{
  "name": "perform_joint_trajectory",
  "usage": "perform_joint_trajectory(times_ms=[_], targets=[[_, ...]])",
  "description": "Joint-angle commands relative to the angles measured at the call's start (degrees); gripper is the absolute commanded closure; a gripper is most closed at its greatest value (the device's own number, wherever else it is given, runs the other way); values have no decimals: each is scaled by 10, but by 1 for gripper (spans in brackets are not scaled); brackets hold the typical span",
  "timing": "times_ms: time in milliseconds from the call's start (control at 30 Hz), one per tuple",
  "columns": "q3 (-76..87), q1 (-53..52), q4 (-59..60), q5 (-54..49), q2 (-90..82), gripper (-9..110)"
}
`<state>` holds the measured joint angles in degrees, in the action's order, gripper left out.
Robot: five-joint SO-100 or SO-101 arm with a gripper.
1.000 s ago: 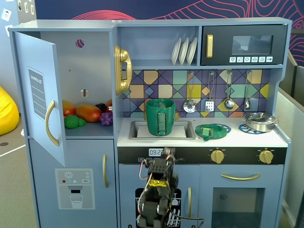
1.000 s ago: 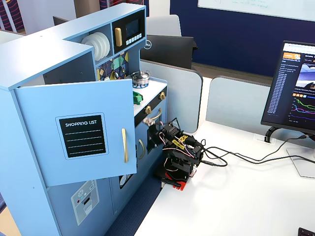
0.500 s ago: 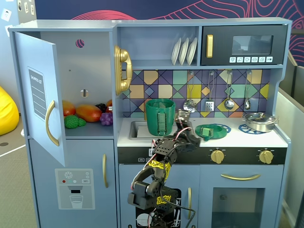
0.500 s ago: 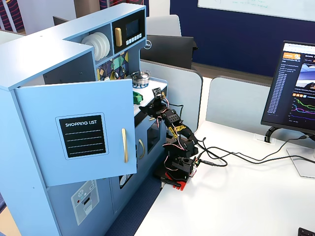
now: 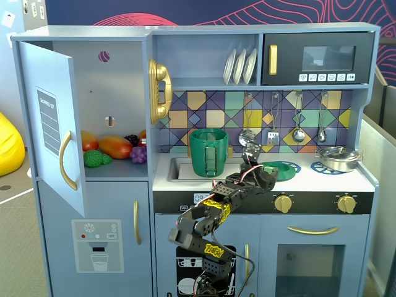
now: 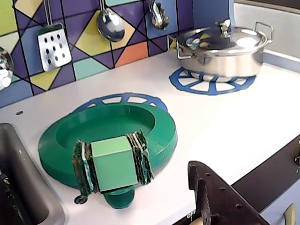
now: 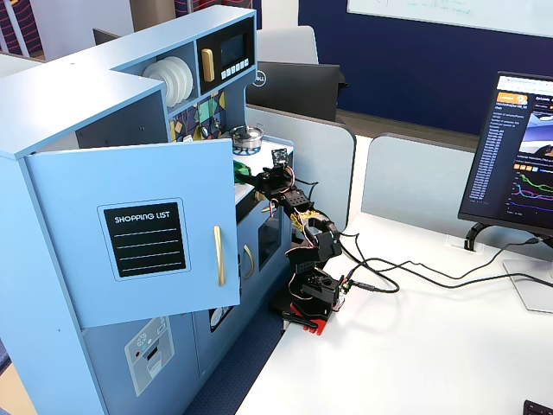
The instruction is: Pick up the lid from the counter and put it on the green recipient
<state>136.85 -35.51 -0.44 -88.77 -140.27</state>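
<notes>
The lid (image 6: 117, 124) is a round dark-green disc lying on the white counter over a blue burner mark. A light-green block handle (image 6: 114, 161) sits at its near rim. In a fixed view the lid (image 5: 286, 169) lies right of the sink, partly behind my gripper (image 5: 262, 177). In the wrist view my gripper (image 6: 101, 178) is open just in front of the lid. One dark finger (image 6: 218, 194) shows at lower right, apart from the lid. The green recipient (image 5: 208, 152) stands upright in the sink, left of the gripper.
A silver metal pot (image 6: 220, 49) with its own lid sits on the right burner (image 5: 337, 158). Spoons and a spatula (image 6: 53, 44) hang on the tiled back wall. The sink (image 6: 21, 187) lies left of the lid. The fridge door (image 5: 52, 124) stands open at far left.
The arm has risen from a folded pose below the counter front and reached up and right, bringing the gripper over the counter edge to the lid.
</notes>
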Motion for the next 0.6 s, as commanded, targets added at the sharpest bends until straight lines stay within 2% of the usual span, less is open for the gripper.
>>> perform_joint_trajectory(times_ms=[0,567], targets=[[-33,-5,-76,-10,48,58],[-151,25,-123,-26,221,62]])
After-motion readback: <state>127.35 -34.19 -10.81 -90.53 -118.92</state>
